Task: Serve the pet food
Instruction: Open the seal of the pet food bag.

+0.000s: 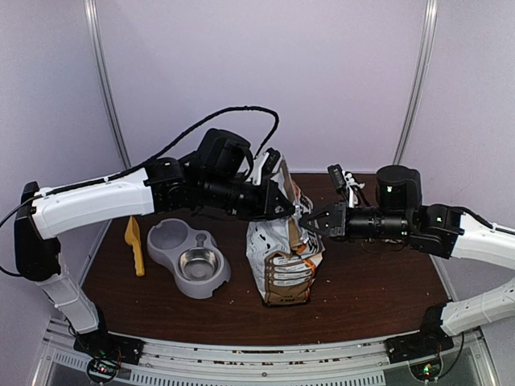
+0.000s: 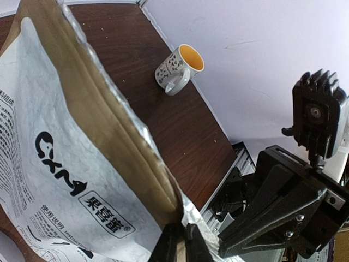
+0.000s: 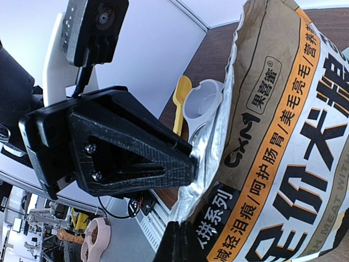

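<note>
Both foil lips of the bag [image 1: 283,265] are clamped: left fingers [image 2: 165,248] pinch one, right fingers [image 3: 177,246] pinch the other. Just beside them we read a "GXM" logo, "呵护肠胃" and "FRESH MEAT WITH". We cannot see the kibble inside the bag.

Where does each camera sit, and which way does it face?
Top external: above and behind the bases, looking down at the table, both arms and the food bag.
Left wrist: on the left arm, facing past the left tool at the bag's white side and a mug.
Right wrist: facing past the right tool at the bag's orange side and a yellow scoop.
Shared: each wrist view shows the opposite tool; both pinch the bag.
</note>
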Controlling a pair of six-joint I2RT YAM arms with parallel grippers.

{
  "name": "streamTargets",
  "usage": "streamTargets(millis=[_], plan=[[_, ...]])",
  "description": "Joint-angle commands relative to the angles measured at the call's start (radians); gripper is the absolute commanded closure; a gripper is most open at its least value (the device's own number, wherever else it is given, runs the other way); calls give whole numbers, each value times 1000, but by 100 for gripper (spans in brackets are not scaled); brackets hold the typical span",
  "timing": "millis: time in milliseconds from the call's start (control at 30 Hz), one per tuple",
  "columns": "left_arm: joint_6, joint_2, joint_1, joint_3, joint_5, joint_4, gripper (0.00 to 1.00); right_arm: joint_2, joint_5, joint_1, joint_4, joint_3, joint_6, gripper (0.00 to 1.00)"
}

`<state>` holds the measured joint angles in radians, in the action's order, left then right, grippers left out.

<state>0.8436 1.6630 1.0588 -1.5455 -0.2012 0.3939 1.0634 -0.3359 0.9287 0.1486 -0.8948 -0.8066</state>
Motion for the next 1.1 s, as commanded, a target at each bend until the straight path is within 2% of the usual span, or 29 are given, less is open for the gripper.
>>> streamTargets(millis=[0,133,367,400,700,1067], plan=[[-3,2,-5,-19,-3,-18,93,6,32,-2,54,-51,35,100],[-8,-8,-4,-28,-10,-7,88,15,35,-2,60,-60,33,100],[-13,-103,-2,22,44,-2,59,9,28,-2,39,-47,20,100],[-12,-109,-2,26,48,-2,57,10,28,-2,34,-44,18,100],[-5,-35,18,-49,5,-9,63,17,18,-2,32,-52,20,100],[7,15,20,-56,1,-9,63,4,17,-1,30,-47,26,100]])
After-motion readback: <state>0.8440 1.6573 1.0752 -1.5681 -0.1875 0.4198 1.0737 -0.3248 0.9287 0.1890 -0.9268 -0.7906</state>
